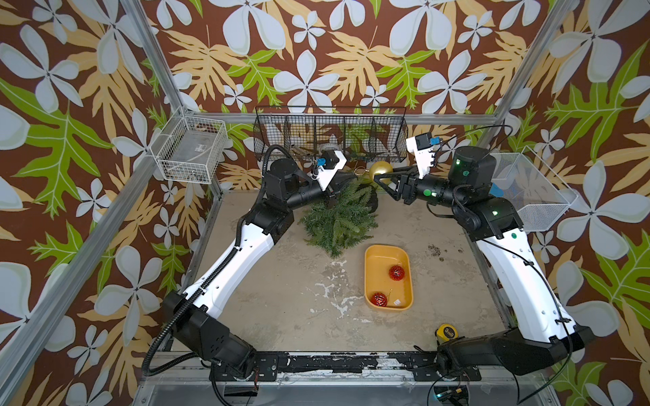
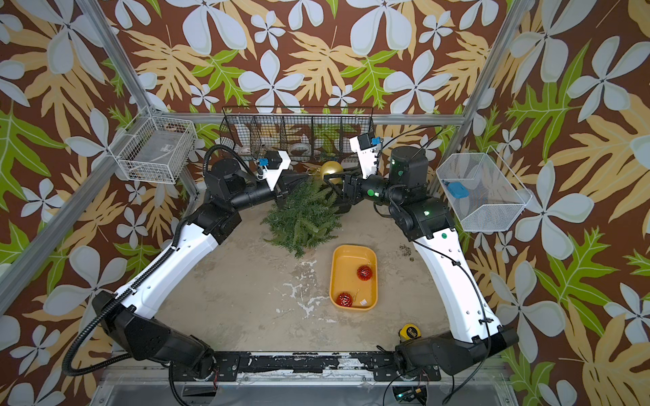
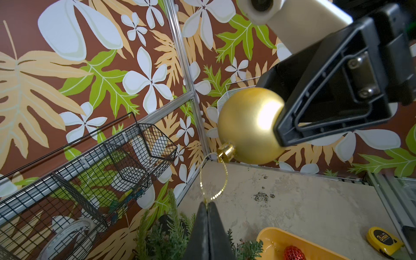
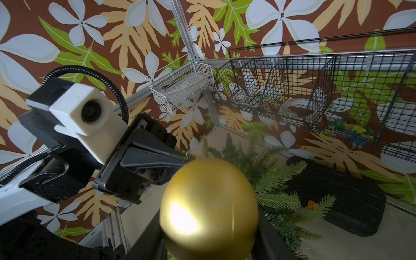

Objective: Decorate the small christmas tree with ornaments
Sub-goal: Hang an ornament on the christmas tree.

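Hovering close over the small christmas tree, the right pincer clasped the gold ornament while the left pincer, pressed together, pinched its loop; drawing it over a branch tip seemed wisest.

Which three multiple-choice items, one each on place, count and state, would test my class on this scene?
1. Where are the glittery red ball ornaments? A in the yellow plastic tray; B on a shelf; C in a drawer.
2. How many red ornaments show? A one; B two; C three.
3. What does the left gripper pinch? A the thread loop of the shiny gold ball ornament; B a red ornament; C nothing.
Answers: 1A, both lie inside the tray; 2B, two appear in both top views; 3A, its shut jaws trap the loop; the right gripper clamps the ball.
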Controlling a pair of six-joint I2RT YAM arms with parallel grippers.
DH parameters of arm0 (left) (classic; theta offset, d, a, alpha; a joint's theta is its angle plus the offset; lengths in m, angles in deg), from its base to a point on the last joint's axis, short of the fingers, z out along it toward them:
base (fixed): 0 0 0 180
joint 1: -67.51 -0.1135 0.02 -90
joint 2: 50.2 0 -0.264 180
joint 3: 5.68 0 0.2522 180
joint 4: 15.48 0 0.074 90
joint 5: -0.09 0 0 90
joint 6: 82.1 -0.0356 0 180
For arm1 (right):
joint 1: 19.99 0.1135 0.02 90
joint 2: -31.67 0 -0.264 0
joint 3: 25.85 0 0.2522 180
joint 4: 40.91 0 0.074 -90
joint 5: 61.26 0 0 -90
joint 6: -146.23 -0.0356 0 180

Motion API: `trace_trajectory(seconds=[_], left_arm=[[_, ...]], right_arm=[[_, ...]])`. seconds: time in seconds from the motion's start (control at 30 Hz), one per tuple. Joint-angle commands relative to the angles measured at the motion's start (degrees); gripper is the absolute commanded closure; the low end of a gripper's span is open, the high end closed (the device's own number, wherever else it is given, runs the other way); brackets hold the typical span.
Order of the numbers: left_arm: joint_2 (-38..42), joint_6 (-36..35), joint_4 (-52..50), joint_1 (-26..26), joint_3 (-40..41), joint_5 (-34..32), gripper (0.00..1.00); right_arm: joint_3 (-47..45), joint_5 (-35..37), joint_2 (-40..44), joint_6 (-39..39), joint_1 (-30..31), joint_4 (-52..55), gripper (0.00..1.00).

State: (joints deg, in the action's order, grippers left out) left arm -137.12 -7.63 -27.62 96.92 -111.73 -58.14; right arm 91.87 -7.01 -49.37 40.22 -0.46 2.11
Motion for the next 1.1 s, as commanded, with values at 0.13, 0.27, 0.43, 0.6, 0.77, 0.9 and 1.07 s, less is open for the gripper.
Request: trace_trajectory(seconds=[0.13,0.27,0.43,0.6,0.77,0.9,1.07], left_arm=[[-1.18,-6.19,-5.57,0.21,-2.04,-4.11,1.00],[-1.74,-8.51,-7.06,0.31,-2.45,-7.34,1.00],[-3.40,-12.62,-11.82,0.65,-4.53,-12.78,1.00],[-4.11,-13.33,-13.61,0.65,-5.85,-14.96,1.00],[-4.92,-14.02,-16.92,0.65,-7.89,-15.94,1.00],[-5.33,-14.52,-18.26,0.65,-8.28,-15.86,1.00],[-6.51,-14.82,-20.26,0.67,-9.80,-15.85,1.00]], right_arm=[[-1.81,1.68,-1.18,1.31,0.03,-2.27,0.53],[-2.02,1.73,-2.48,1.51,0.05,-2.78,0.53],[-1.94,3.28,-3.88,1.68,0.06,-3.58,0.53],[-2.02,2.88,-5.03,1.67,0.07,-4.23,0.53],[-2.28,2.50,-6.04,1.64,0.07,-4.56,0.53],[-2.19,2.16,-6.49,1.60,-0.01,-5.02,0.53],[-1.60,2.12,-7.68,1.25,0.05,-5.13,0.54]])
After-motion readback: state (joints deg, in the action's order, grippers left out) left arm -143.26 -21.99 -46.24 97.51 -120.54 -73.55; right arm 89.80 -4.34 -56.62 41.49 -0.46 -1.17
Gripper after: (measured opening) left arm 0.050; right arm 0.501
